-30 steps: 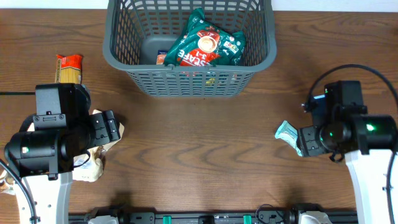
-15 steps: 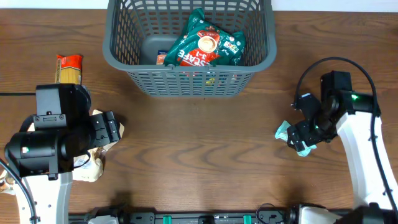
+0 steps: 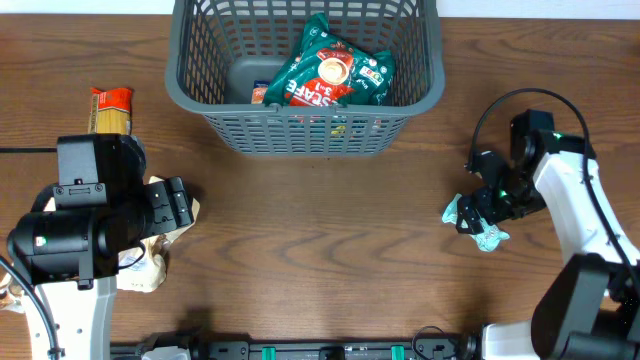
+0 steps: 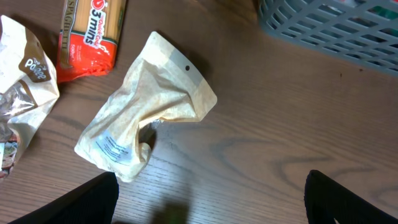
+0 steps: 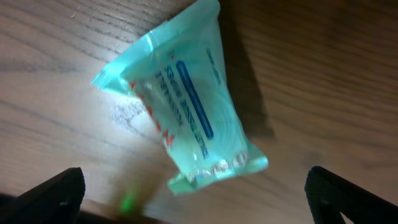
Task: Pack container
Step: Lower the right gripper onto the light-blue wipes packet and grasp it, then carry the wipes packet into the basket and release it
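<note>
Directly below right gripper (image 5: 199, 193) | teal packet (image 5: 186, 106), long axis diagonal to closing line | wide open, empty | container (image 3: 300, 130) well apart, ahead-left | left gripper (image 4: 211, 205) farther, likewise open.

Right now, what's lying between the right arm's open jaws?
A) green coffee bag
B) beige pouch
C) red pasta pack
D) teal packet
D: the right wrist view shows the teal packet flat on the table between the open right jaws. The red pasta pack and beige pouch show in the left wrist view, and the green coffee bag is in the container.
</note>
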`<state>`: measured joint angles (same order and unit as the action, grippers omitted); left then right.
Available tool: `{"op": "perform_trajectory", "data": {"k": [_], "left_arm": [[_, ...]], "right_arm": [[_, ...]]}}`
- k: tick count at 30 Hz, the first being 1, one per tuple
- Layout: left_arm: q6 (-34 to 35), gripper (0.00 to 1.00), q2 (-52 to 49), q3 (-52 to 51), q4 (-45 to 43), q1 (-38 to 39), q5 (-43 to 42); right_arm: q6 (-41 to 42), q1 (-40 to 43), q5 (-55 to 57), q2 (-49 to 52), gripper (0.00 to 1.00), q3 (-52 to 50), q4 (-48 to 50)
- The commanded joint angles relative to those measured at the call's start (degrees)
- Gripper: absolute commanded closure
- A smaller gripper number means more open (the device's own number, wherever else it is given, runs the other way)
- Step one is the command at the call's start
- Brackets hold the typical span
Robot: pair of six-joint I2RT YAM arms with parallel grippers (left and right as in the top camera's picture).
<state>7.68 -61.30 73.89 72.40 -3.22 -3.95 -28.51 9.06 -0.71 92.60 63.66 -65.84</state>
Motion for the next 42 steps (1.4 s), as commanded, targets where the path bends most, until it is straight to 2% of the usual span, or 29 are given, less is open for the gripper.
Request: {"op": "perform_trajectory", "data": {"k": [1,10,13,14,16,21,23,24,29,33,35,42], "left_arm": [[0.1,0.14,0.0,1.2,0.0,-0.2,-0.2],[0.1,0.14,0.0,1.2,0.0,-0.2,-0.1],[0.1,0.14,0.0,1.2,0.0,-0.2,-0.1],[0.1,0.14,0.0,1.2,0.0,-0.2,-0.1],[0.1,0.14,0.0,1.2,0.0,-0.2,-0.1],[0.1,0.14,0.0,1.2,0.0,-0.2,-0.1],[0.1,0.14,0.0,1.2,0.0,-0.2,-0.1],[0.1,0.14,0.0,1.2,0.0,-0.2,-0.1],[0.1,0.14,0.0,1.2,0.0,-0.2,-0.1],[0.1,0.14,0.0,1.2,0.0,-0.2,-0.1],[0.1,0.14,0.0,1.2,0.0,-0.2,-0.1],[0.1,0.14,0.0,1.2,0.0,-0.2,-0.1]], "right_arm": [[-0.9,0.4,-2.0,2.7,0.01,-1.4,1.3],[-0.9,0.4,-2.1,7.4,0.02,-6.5,8.1],[-0.6,0.3,-2.7,7.7,0.08,-7.9,10.5],[-0.2,0.3,-2.7,7.7,0.15,-8.2,11.3],[0.4,0.3,-2.8,7.7,0.36,-8.4,12.2],[1.2,0.3,-2.8,7.7,0.63,-8.4,13.9],[2.4,0.3,-2.7,7.7,0.96,-8.4,14.6],[3.0,0.3,-2.7,7.7,0.99,-8.4,15.2],[8.0,0.2,-2.7,7.2,0.99,-6.2,17.3],[15.6,0.2,-2.8,5.8,0.99,2.0,15.4],[19.5,0.2,-3.7,5.0,0.99,8.8,12.7],[24.1,-2.5,-7.7,4.3,0.99,41.4,3.8]]}}
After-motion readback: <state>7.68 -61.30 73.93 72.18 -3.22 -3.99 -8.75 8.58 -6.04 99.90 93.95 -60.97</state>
